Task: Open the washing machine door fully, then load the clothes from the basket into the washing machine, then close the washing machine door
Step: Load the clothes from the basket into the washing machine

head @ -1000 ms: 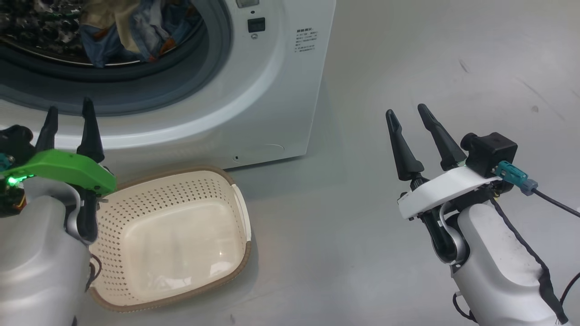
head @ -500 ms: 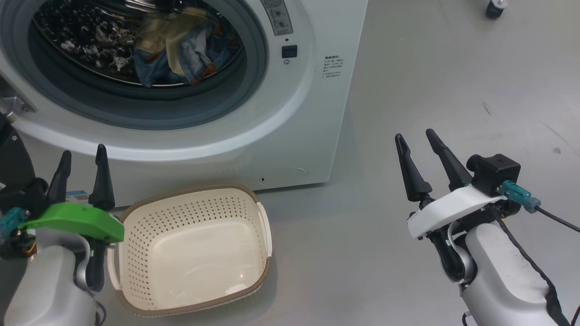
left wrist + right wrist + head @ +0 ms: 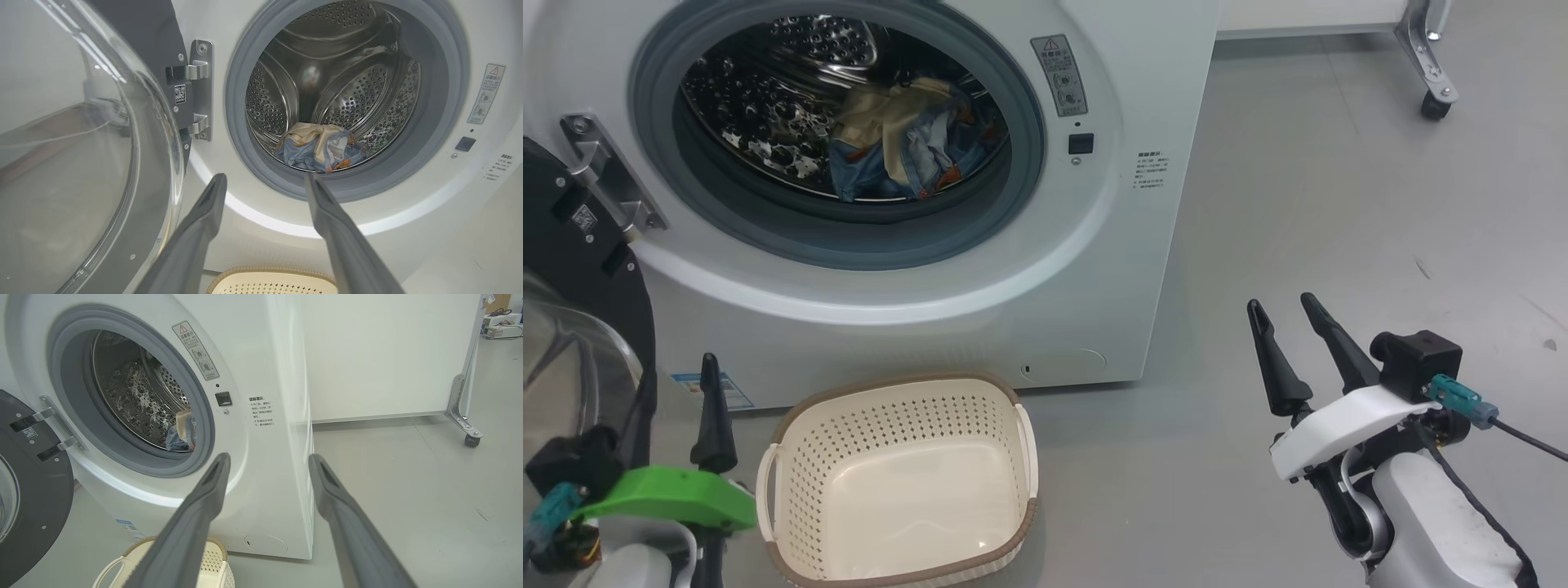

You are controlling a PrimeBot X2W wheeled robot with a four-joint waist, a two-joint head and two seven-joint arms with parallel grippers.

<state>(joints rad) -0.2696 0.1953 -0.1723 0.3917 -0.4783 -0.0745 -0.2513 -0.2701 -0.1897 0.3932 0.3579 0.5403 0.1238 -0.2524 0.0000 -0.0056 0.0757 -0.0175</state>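
Observation:
The washing machine (image 3: 1094, 269) stands with its door (image 3: 572, 269) swung open to the left on a metal hinge (image 3: 605, 180). The clothes (image 3: 903, 151), blue with cream lining, lie bunched in the steel drum, also seen as the clothes (image 3: 320, 147) and the clothes (image 3: 184, 435). The cream basket (image 3: 890, 416) sits on the floor below the opening with nothing in it. My left gripper (image 3: 678, 384) is open beside the basket's left handle, in front of the door's glass (image 3: 81, 163). My right gripper (image 3: 1281, 304) is open over the floor right of the machine.
Grey floor (image 3: 1298, 204) stretches to the right of the machine. A white panel on a metal frame with a caster (image 3: 1436, 104) stands at the back right. A blue label (image 3: 727, 392) marks the machine's lower left corner.
The head camera has tilted up, so the whole picture slid down and more of the drum, hinge and door shows. Both grippers stay open and empty.

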